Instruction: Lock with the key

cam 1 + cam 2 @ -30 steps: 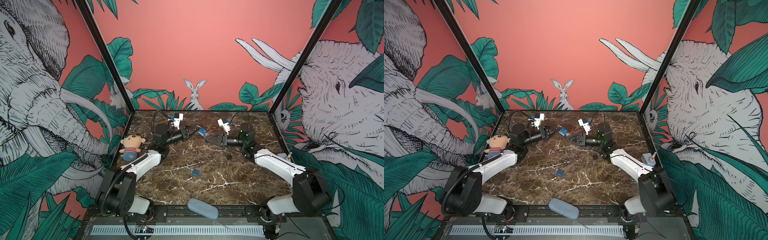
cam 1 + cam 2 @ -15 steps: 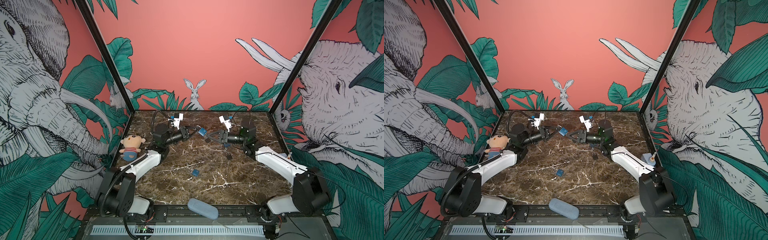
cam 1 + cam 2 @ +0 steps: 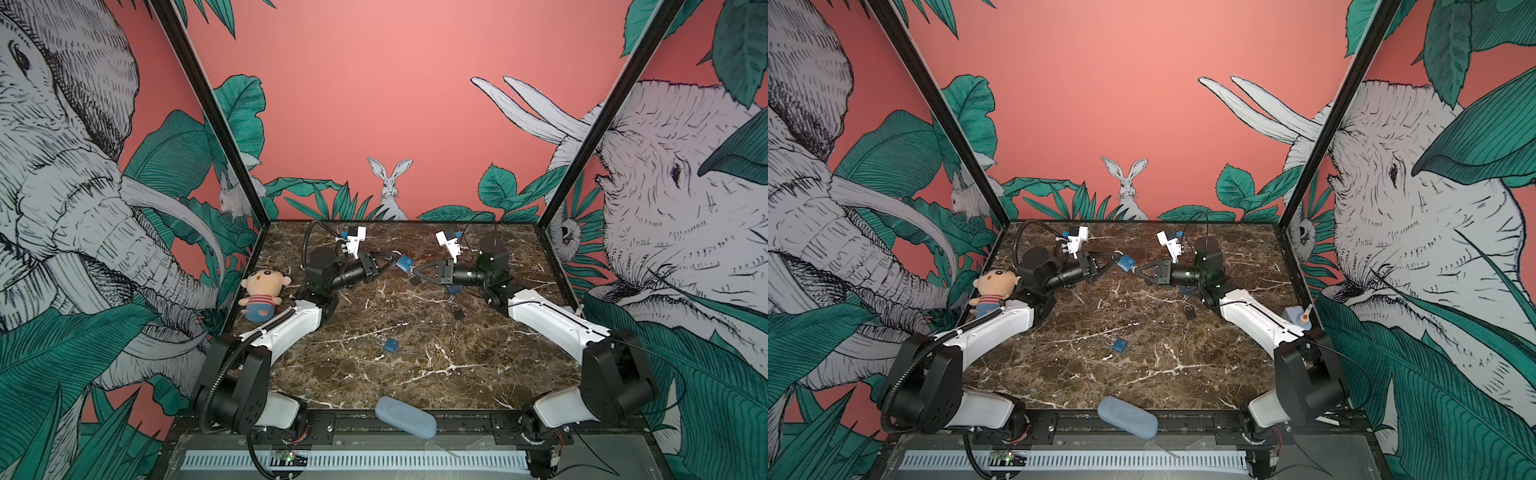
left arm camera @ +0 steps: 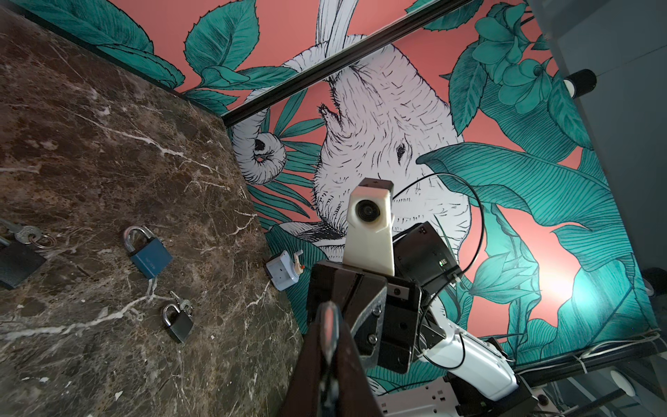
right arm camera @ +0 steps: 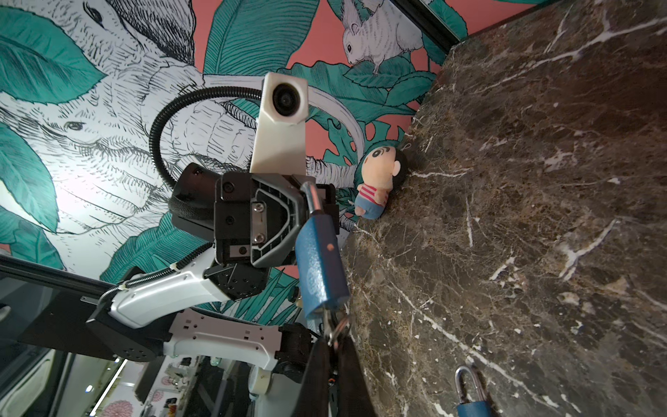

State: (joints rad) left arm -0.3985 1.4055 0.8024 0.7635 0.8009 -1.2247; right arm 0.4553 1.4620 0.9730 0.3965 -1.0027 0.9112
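Two grippers meet in the air over the back of the brown, white-veined marble table (image 3: 415,374). The left gripper (image 3: 390,261) is pinched tight on the shiny curved loop (image 5: 311,195) of the blue padlock (image 3: 404,262), so the bumpy, boxy lock body sticks out past its dark fingers. The right gripper (image 3: 417,272) is squeezed together on the small silver key (image 5: 329,319) at the lock's bottom end, with its round ring (image 5: 339,330) showing between the fingertips.
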